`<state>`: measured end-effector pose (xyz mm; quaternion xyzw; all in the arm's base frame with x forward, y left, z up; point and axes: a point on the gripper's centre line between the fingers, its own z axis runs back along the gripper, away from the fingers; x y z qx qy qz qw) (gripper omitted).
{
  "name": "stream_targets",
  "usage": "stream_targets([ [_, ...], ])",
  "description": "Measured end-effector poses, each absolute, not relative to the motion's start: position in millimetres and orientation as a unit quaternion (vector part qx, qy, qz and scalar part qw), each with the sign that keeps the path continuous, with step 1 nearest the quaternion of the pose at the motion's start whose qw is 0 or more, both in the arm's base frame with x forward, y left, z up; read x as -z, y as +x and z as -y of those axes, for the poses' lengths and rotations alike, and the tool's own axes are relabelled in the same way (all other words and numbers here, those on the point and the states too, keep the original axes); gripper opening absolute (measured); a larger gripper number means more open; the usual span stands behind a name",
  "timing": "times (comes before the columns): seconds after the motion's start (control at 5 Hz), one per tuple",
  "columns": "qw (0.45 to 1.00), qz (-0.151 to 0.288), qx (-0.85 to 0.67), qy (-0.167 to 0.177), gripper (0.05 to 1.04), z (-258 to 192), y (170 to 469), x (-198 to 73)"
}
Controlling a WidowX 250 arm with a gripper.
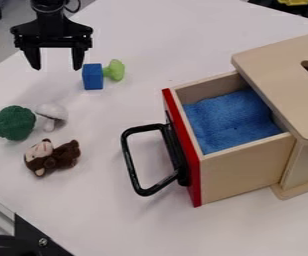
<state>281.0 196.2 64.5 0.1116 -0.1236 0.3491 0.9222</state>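
- Blue block [92, 77]: upper-left of tabletop, lt. green toy [114, 70] right beside it.
- Gripper [56, 67] nr block; fingers spread, nothing btwn.
- Step, prob.: pre-grasp; a grab needs sideways align., then lowering w/ fingers apart.
- Mushroom [52, 114], dk. green toy [14, 123], monkey [52, 157] nearby.
- Drawer [243, 167] pulled out, blue cloth [227, 120] in it.

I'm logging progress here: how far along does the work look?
The drawer stands open with blue cloth inside, so that part looks done. The open gripper holds nothing. Any handling of the blue block, light-green toy, white mushroom, dark-green toy and plush monkey looks left: all lie outside the drawer, on the table.
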Motion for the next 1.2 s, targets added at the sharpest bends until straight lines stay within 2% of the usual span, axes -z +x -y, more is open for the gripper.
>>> stream_targets([
  [0.4, 0.924, 0.093, -0.357, 0.1, 0.999, -195.2, 273.0, -53.4],
  [0.6, 0.927, 0.095, -0.354, 0.079, 0.999, -203.6, 263.7, -55.0],
  [0.8, 0.924, 0.113, -0.354, 0.091, 0.999, -192.2, 233.1, -71.5],
  [1.0, 0.929, 0.113, -0.345, 0.079, 0.999, -165.3, 199.4, -74.3],
  [1.2, 0.928, 0.123, -0.341, 0.087, 0.999, -140.8, 178.0, -73.7],
])
